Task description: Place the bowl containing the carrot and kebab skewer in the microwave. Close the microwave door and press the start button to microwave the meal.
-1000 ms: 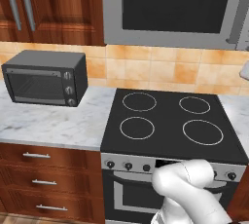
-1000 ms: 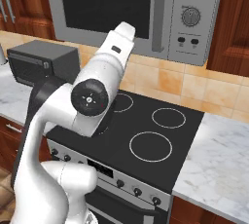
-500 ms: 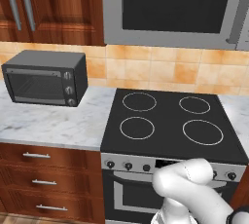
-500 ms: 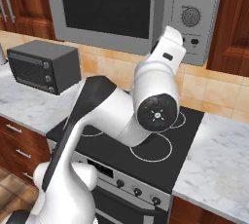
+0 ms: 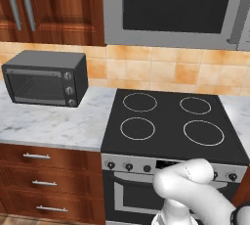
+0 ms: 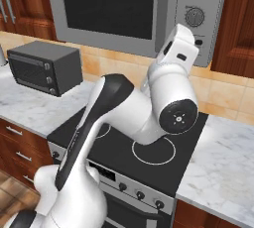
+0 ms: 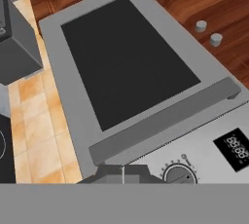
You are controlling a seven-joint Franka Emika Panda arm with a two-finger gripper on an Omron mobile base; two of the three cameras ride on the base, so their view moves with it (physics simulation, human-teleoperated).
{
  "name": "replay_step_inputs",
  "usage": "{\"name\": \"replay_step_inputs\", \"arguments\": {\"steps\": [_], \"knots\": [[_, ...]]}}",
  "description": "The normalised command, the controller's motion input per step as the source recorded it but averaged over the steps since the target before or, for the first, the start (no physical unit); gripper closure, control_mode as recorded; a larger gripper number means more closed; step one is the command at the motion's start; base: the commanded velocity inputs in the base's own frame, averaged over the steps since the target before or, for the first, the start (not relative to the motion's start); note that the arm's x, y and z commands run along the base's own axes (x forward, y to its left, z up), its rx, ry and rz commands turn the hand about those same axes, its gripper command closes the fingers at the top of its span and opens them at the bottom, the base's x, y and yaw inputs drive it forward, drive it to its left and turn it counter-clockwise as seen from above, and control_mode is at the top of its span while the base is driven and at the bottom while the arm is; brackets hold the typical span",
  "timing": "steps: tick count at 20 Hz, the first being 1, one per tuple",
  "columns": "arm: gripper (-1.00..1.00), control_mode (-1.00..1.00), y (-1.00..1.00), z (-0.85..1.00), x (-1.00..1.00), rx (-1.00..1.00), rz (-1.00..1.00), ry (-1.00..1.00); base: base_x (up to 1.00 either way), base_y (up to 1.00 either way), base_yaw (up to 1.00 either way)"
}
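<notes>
The microwave (image 5: 176,9) hangs over the stove with its door (image 6: 109,4) shut, and the dark window (image 7: 126,57) lets nothing inside show. The bowl, the carrot and the kebab skewer are hidden from view. My arm reaches up to the right, and the gripper (image 6: 187,41) sits just in front of the control panel (image 6: 201,4), below the dial (image 6: 194,16). In the hand view its dark fingertips are pressed together, the gripper (image 7: 122,174) shut on nothing. It is close beside the dial (image 7: 180,175), under the door handle (image 7: 165,121).
A dark-grey toaster oven (image 5: 46,78) stands on the marble counter (image 5: 53,126) to the left. The black cooktop (image 5: 171,123) lies below the microwave. Wooden cabinets (image 5: 49,4) flank it, and more marble counter (image 6: 223,172) runs to the right.
The arm has swung rightward across the microwave front, from before the door to the control panel. The fingers closed the last bit and stayed shut.
</notes>
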Motion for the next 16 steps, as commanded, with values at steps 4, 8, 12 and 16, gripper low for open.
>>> {"name": "replay_step_inputs", "arguments": {"steps": [4,8,12,16], "knots": [[1.00,-1.00,0.00,-0.20,0.63,0.00,0.00,0.00,0.00,0.00,0.00],[1.00,-1.00,-0.04,-0.06,0.58,0.00,0.00,0.00,0.00,0.00,0.00],[1.00,-1.00,-0.17,0.00,0.53,0.00,0.00,0.00,0.00,0.00,0.00],[1.00,-1.00,-0.31,0.00,0.43,0.00,0.00,0.00,0.00,0.00,0.00]]}}
